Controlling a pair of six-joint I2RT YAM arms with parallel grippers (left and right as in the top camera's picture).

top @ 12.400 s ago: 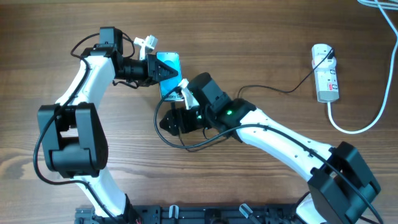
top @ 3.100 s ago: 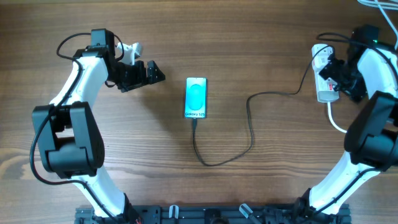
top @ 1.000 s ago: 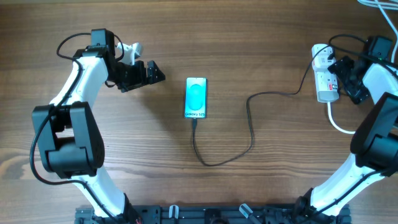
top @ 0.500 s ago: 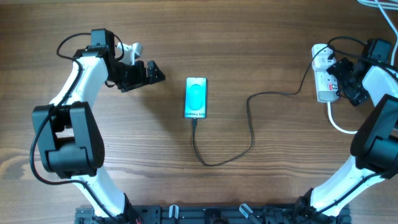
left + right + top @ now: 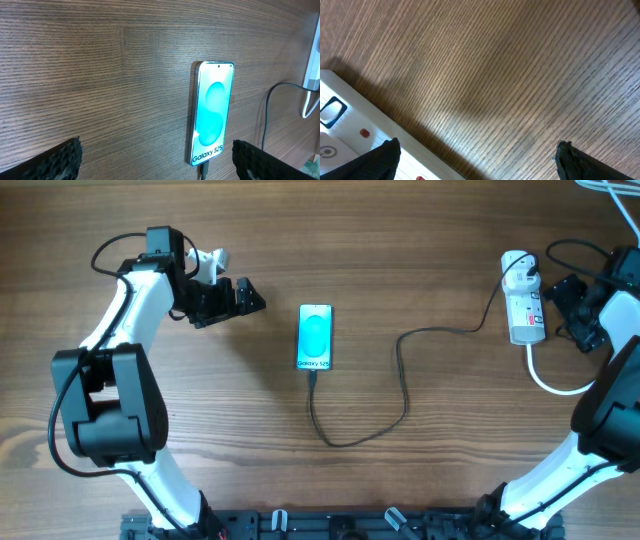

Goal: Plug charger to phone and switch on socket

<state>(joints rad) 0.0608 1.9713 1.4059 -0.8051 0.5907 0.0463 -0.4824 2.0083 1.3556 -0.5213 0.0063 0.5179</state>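
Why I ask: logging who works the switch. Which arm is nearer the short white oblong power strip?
Right. The right arm's fingers hover just right of the power strip; the left arm's fingers are far off, left of the flat cyan-screened phone.

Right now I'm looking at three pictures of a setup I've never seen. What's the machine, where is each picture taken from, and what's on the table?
These are two robot arms at a wooden table. The wide picture looks down from above, showing the left arm and the right arm. The other two come from cameras on the wrists; the dark shapes in their lower corners are each arm's own jaws. On the table lie a phone with a cyan screen, a white socket strip, and a black charger cable running between them. Both pairs of jaws stand open, holding nothing.
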